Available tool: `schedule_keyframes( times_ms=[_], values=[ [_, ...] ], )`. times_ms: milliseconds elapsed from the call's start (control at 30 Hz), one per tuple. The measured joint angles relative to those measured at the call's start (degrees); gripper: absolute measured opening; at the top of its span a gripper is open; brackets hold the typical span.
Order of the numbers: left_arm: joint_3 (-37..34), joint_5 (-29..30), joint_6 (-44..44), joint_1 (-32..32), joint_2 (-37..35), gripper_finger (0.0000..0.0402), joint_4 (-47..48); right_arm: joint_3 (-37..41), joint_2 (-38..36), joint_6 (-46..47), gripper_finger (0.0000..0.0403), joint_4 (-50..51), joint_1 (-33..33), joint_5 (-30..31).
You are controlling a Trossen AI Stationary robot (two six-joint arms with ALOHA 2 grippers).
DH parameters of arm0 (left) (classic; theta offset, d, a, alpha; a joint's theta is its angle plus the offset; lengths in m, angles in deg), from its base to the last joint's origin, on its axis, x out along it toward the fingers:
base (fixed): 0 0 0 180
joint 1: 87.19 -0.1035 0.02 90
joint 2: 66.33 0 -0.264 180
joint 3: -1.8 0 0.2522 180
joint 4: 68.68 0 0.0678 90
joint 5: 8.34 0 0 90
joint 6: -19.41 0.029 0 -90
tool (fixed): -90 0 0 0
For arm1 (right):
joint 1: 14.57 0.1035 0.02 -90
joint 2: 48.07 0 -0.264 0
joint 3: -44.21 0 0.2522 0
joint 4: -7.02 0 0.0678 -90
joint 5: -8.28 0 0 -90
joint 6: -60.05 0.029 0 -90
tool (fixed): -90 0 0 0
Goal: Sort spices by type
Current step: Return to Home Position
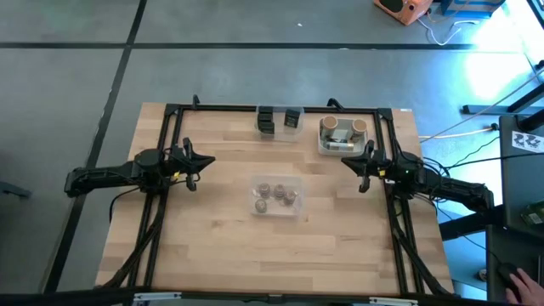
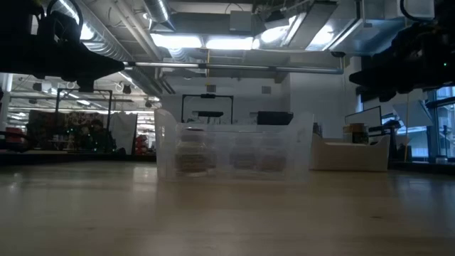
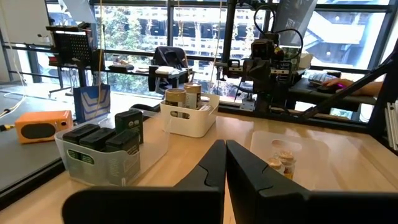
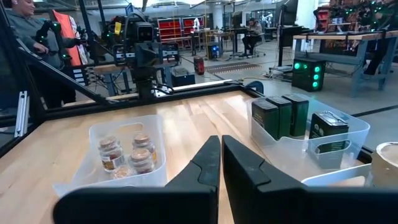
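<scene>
The spices sit in three containers. Several dark boxy ones (image 1: 279, 121) stand in a clear bin (image 4: 348, 134) at the far edge. Round tan-topped jars (image 1: 344, 129) stand in a white tray (image 3: 186, 121) at the far right. Several small grey-brown jars (image 1: 276, 194) stand in a clear bin (image 2: 234, 149) at the table's middle. My left gripper (image 1: 207, 159) is level at the left side, shut and holding nothing. My right gripper (image 1: 345, 161) is level at the right side, near the white tray, also shut and holding nothing.
A black frame (image 1: 280, 108) runs along the table's far, left and right sides. Bare wood lies on the near half (image 1: 272, 255). Off the table, an orange speaker (image 3: 42, 124) rests on the floor, and a person (image 4: 28, 28) stands beyond the near side.
</scene>
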Motion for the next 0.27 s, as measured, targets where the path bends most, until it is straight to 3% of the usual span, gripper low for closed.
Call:
schedule_keyframes(
  times_ms=[267],
  values=[
    [0.00,0.00,0.00,0.00,0.00,0.0000,0.00,-0.04,-0.01,-0.02,0.0019,-0.06,0.00,-0.24]
  ],
)
